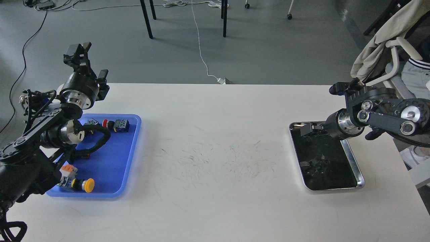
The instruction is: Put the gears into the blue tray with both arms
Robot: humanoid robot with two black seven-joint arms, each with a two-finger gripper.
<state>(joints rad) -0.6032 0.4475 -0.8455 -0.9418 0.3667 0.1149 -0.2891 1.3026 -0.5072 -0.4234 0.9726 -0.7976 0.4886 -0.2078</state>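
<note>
The blue tray lies at the table's left, holding coloured push-button switches; I make out no gears in it. My left gripper is raised above the tray's back left corner, pointing up and away, open and empty. My right gripper reaches in from the right, low over the back end of the steel tray. Its dark fingers merge with the tray's dark inside, so their state is unclear. The gears are too small to tell from the gripper's reflection in that tray.
A yellow-capped button and an orange-topped part sit at the blue tray's front, a red-capped switch at its back. Black cables from my left arm hang over the tray. The white table spans between the trays.
</note>
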